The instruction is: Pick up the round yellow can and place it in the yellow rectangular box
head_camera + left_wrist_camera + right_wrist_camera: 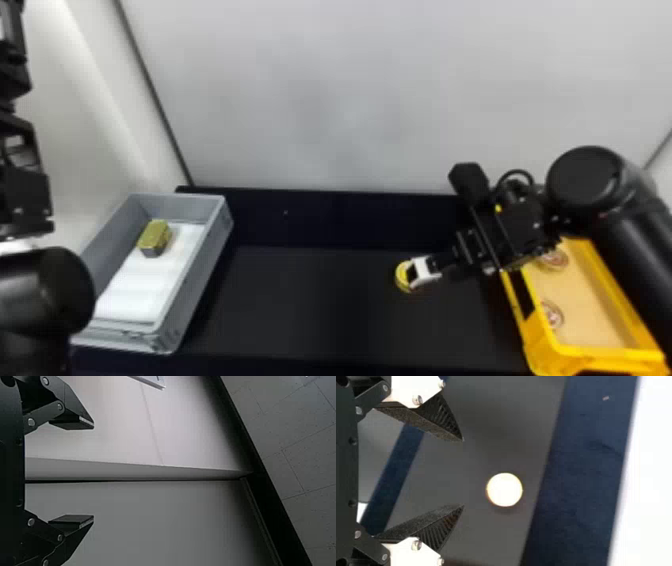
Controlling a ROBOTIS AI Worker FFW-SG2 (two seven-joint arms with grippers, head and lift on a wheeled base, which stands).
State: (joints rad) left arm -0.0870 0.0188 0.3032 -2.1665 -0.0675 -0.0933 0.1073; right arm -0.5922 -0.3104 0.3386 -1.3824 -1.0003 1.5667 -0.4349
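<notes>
Yellow can (400, 277) well apart from box rim (542, 350); right tool (413, 274) spread.

In the head view a bright streak runs down the side wall (75, 60) at upper left, while soft light spreads over the back wall (350, 100). The left wrist view is dimmer, its lower half in grey shade. In the right wrist view, glare burns the can (504, 489) to flat white near the middle and whitens the right edge.
</notes>
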